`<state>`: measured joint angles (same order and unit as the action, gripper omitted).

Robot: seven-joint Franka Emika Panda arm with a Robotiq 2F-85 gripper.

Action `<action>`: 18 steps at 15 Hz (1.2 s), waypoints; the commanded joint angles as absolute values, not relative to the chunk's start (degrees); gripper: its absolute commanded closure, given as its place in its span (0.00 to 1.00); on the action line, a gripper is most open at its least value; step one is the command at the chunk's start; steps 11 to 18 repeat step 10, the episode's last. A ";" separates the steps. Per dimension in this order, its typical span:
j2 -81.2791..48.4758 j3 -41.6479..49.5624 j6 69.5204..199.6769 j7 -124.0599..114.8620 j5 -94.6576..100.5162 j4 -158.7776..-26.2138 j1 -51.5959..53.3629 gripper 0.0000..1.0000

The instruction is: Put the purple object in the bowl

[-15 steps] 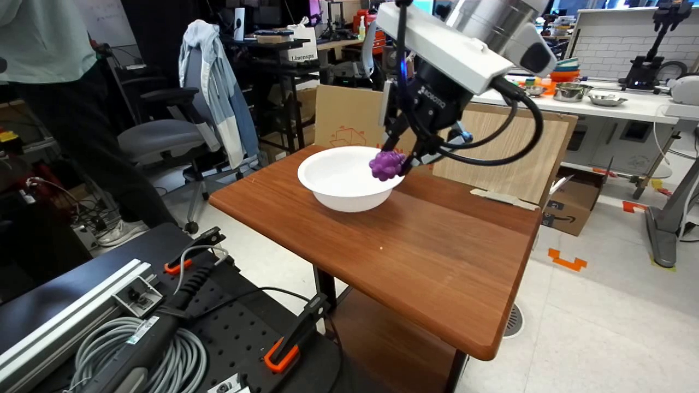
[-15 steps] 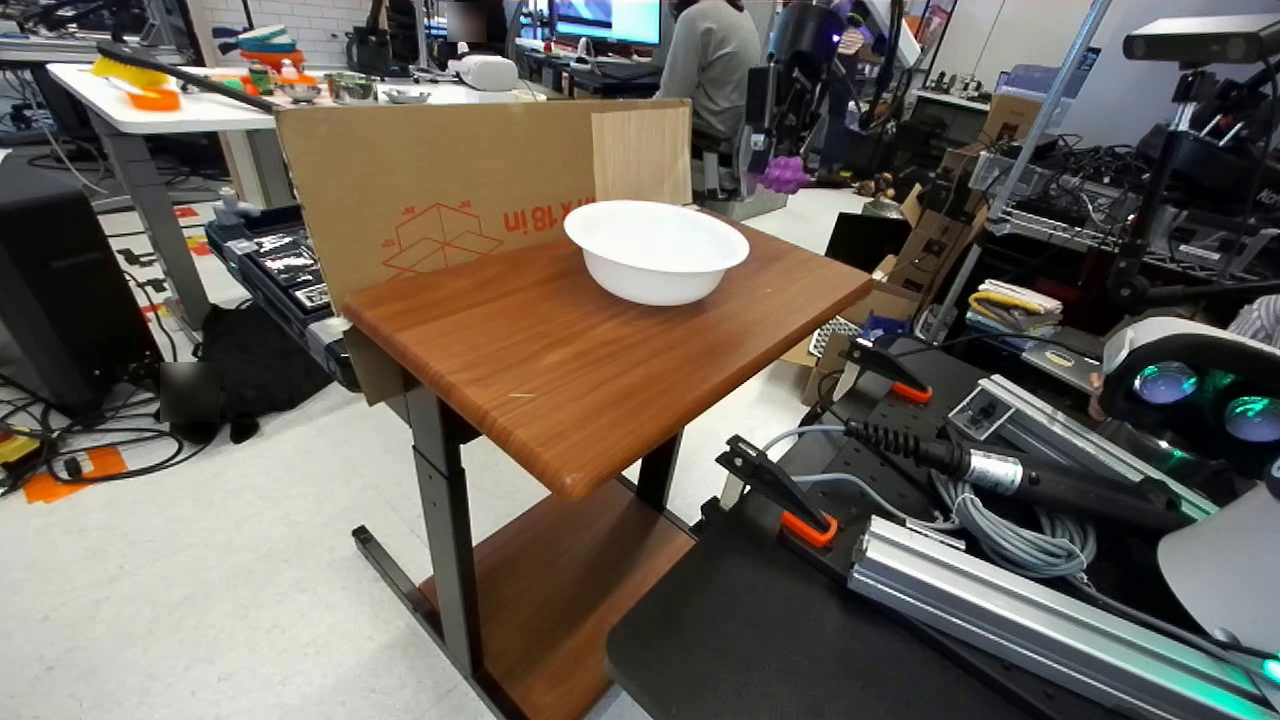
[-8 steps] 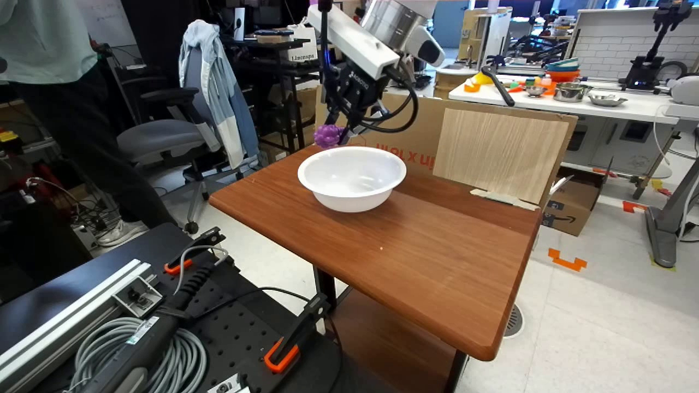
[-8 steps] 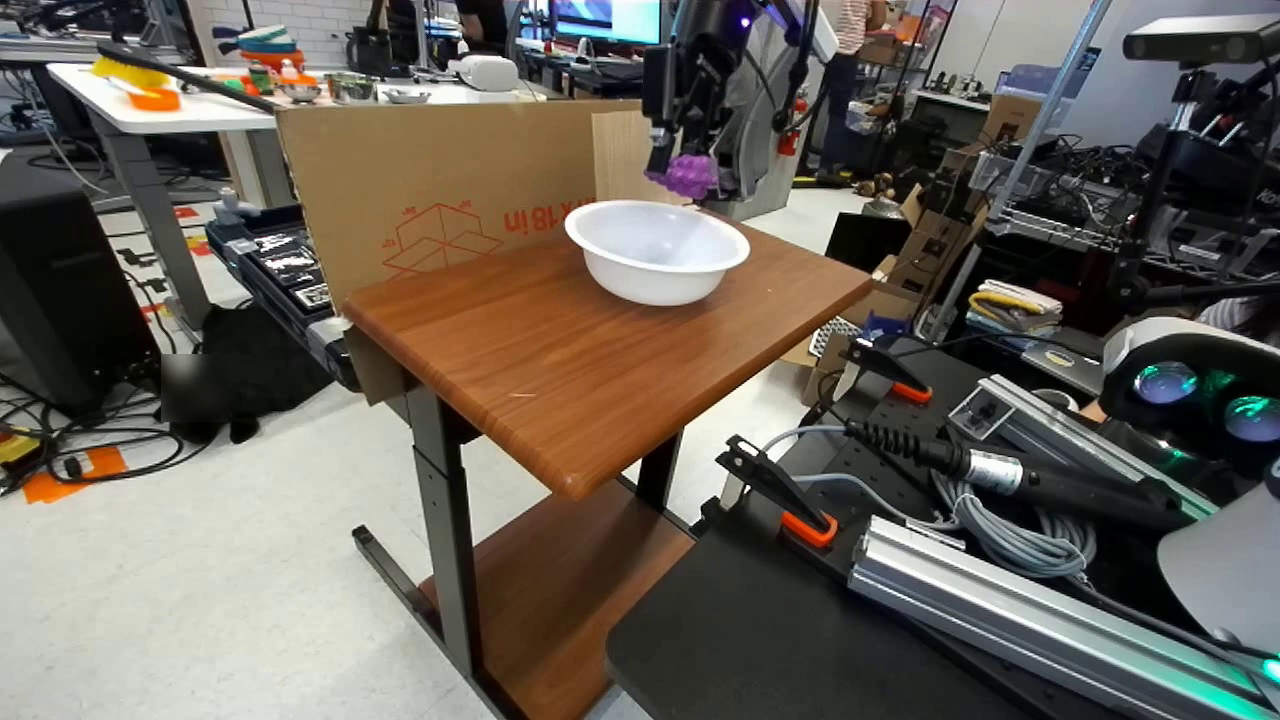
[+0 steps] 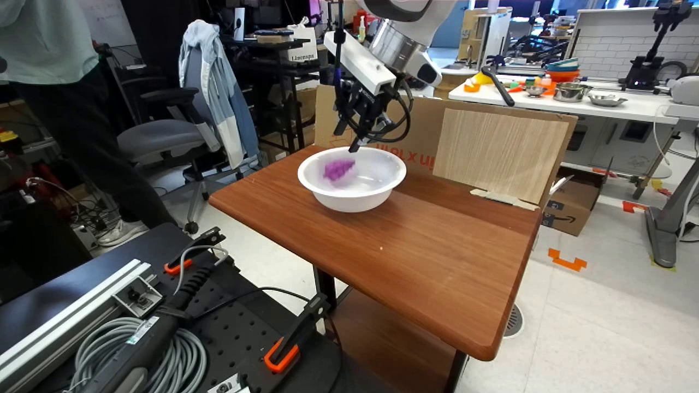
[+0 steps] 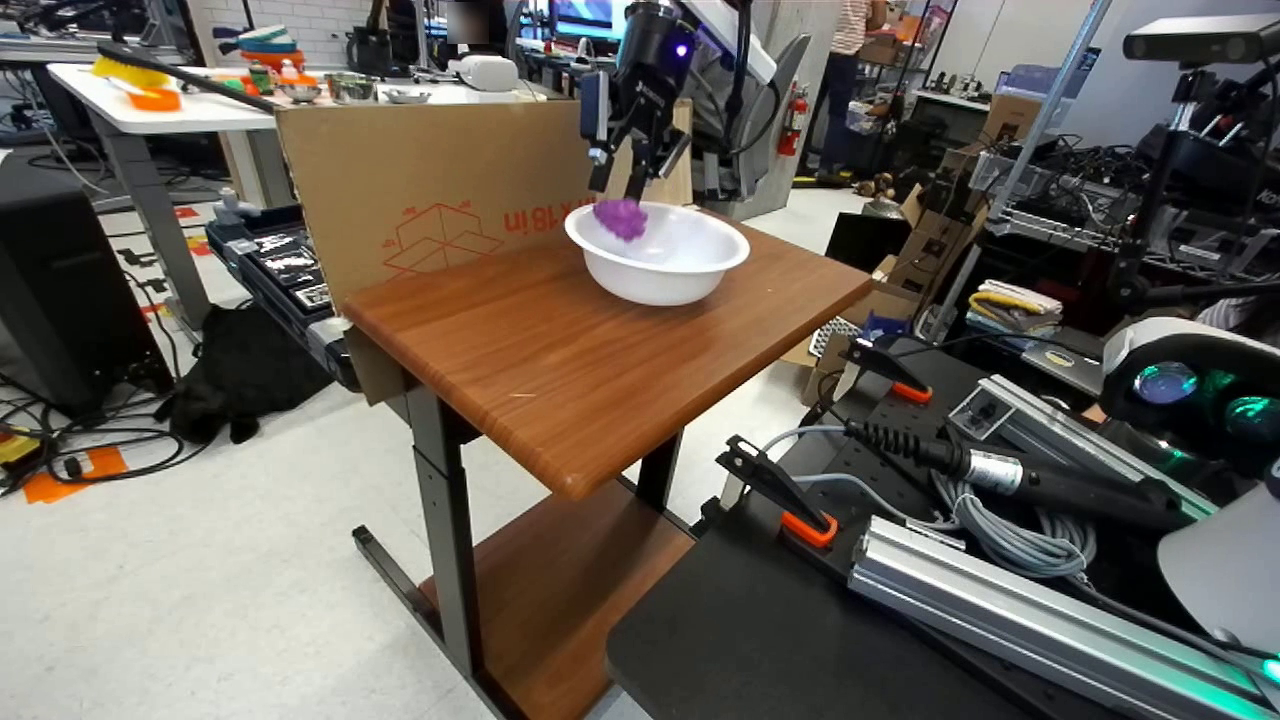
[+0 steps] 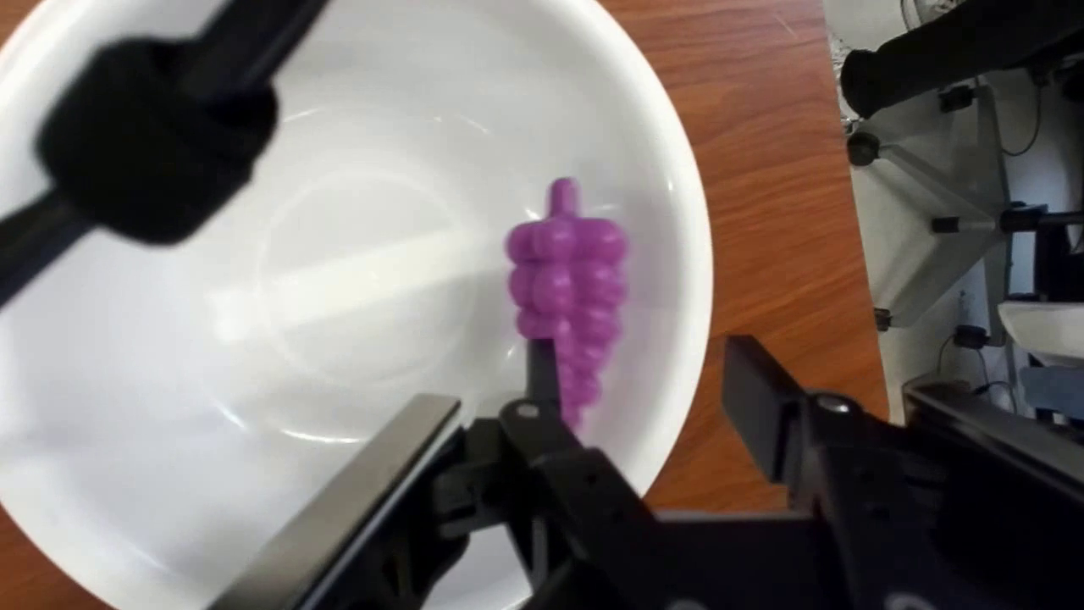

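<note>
the purple object (image 7: pixel 569 284), pinched above the bowl (image 5: pixel 349 203) a moment ago, is now loose within the bowl's hollow, blurred in both exterior views, so i can't tell if it has settled. the fingers (image 7: pixel 758 413) have spread, one overlapping it in the wrist view. the bowl stands upright on the bench (image 5: pixel 415 256); the placing looks all but done.

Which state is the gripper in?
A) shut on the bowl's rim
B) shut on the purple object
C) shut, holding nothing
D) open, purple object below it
D: the wrist view shows the gripper with its jaws spread wide apart, and in an exterior view the purple object shows below it.
</note>
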<state>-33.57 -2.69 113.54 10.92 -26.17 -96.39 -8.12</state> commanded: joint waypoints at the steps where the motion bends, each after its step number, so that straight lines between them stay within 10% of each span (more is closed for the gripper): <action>1: -35.82 -3.21 112.24 8.66 -27.11 -92.25 -8.56 0.15; 4: -30.18 -3.78 109.84 9.70 -27.72 -95.45 -9.30 0.00; 18: -29.12 -2.75 109.30 10.01 -26.51 -95.00 -8.39 0.00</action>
